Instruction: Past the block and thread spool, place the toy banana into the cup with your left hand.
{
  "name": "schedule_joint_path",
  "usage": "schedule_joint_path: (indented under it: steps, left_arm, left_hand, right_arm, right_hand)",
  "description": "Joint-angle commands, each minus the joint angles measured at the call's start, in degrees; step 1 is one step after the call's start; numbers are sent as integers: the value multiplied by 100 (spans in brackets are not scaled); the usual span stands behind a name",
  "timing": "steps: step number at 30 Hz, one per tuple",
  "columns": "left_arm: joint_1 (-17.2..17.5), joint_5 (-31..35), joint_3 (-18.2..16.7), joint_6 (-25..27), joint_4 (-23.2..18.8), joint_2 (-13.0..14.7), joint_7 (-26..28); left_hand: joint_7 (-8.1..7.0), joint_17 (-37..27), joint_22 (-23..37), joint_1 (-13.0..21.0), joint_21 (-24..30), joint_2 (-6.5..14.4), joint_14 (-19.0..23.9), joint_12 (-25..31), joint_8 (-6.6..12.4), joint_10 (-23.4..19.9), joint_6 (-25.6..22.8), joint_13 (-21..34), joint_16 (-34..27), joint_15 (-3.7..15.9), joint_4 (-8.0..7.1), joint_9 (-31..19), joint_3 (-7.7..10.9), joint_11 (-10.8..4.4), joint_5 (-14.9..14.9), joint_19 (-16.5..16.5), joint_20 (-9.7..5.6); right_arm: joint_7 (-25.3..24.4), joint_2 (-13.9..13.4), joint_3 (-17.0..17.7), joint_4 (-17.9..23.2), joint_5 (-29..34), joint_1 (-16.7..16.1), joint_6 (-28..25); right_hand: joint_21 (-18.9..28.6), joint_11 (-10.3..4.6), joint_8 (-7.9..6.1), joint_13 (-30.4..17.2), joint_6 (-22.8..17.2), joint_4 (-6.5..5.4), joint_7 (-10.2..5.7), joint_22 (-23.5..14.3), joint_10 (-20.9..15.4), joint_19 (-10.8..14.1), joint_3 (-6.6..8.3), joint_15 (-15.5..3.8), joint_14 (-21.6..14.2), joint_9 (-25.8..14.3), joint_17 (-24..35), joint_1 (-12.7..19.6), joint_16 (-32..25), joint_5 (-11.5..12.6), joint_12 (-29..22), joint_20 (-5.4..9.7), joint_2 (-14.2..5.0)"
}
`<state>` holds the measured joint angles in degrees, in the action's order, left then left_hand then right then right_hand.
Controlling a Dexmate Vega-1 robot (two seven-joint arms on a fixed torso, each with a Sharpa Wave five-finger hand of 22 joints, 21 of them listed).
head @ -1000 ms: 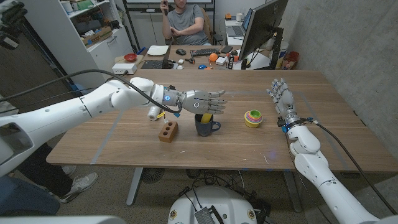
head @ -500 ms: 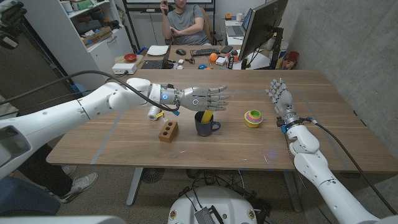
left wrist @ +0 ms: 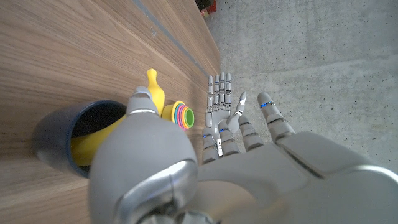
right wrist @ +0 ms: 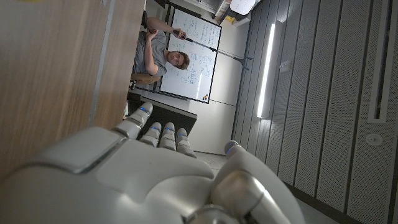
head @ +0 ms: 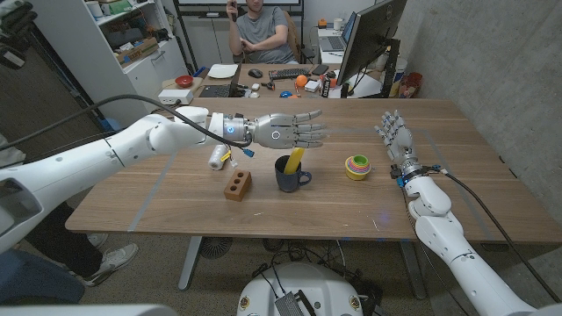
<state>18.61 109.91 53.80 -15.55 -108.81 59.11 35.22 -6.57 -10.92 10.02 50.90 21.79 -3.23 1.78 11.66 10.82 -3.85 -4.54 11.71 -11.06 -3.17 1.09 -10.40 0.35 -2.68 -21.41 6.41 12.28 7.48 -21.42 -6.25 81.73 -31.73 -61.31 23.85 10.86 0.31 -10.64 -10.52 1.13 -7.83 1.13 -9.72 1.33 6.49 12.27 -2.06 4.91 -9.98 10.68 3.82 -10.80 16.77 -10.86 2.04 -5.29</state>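
The yellow toy banana stands inside the dark blue cup at the table's middle, its tip sticking out above the rim. In the left wrist view the banana leans inside the cup. My left hand hovers above and just behind the cup, fingers stretched out and apart, holding nothing. The brown block lies left of the cup, and the white thread spool stands behind the block. My right hand hovers at the table's right with fingers pointing to the back, empty.
A stack of coloured rings sits right of the cup, also seen as the rings in the left wrist view. A person sits behind the table at a cluttered desk. A monitor stands at the back right.
My left hand has risen away from the cup and moved slightly back, leaving the banana standing in it. The right hand has not moved.
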Motion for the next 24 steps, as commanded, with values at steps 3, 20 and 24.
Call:
schedule_joint_path:
  steps: [3, 20, 24]
  left_arm:
    - [204, -230, -304, 66, -198, 80, -125]
    - [370, -871, -705, 60, -237, 71, -195]
    - [413, -1107, -806, 74, -199, 46, -177]
  left_hand:
    - [-25, -6, 21, -70, -23, 0, 23, 25, 23, -15, -10, 9, -21, 23, -30, 2, -45, -10, -51, 58, 8]
    - [-60, -4, 24, -178, -67, 19, 57, 52, 19, -59, -41, -1, -32, 61, -108, 2, -131, -27, -124, 100, 11]
    - [-61, -4, 25, -201, -79, 32, 55, 37, 11, -16, -30, -3, -29, 56, -128, 3, -149, -12, -145, 115, 10]
  right_arm:
    - [18, -10, -6, 3, 0, 22, -2]
    - [111, 9, -13, -95, -26, 102, 0]
    - [112, 7, -14, -94, -20, 108, -11]
  right_hand:
    - [16, -4, -13, -11, -51, 5, 25, -14, -43, -17, -27, 20, -11, -25, 0, 55, -19, 20, -16, 121, -51]
    - [19, 1, -13, -12, -54, 1, 35, -16, -40, -22, -39, 22, -6, -25, 1, 52, -16, 22, -13, 124, -49]
    - [20, 1, -13, -12, -55, 1, 36, -16, -39, -23, -42, 23, -4, -25, 1, 50, -15, 23, -12, 123, -48]
